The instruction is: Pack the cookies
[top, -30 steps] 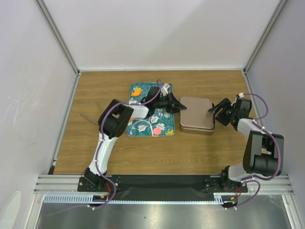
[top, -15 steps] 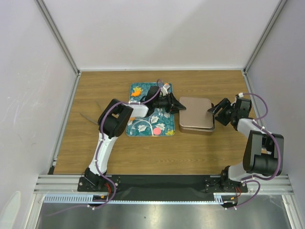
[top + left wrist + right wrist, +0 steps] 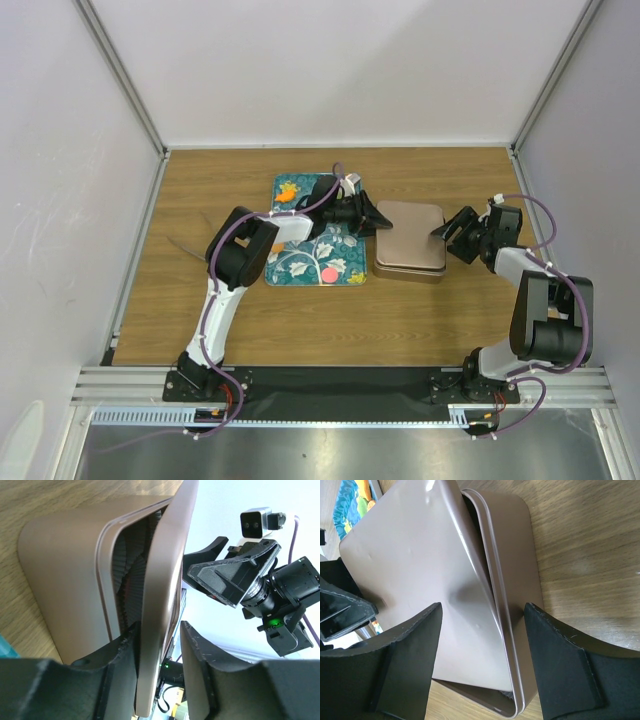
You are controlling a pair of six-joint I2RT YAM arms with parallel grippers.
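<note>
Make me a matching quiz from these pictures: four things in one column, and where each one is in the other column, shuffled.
Things:
1. pink cookie
2. tin lid
3. left gripper
4. right gripper

Places:
A. at the lid's right edge
B. on the teal tray
C. at the lid's left edge
D. askew on the tin base

Pairs: 1-B, 2-D, 3-C, 4-A.

The lid (image 3: pixel 420 580) hides most inside the tin (image 3: pixel 516 555).
</note>
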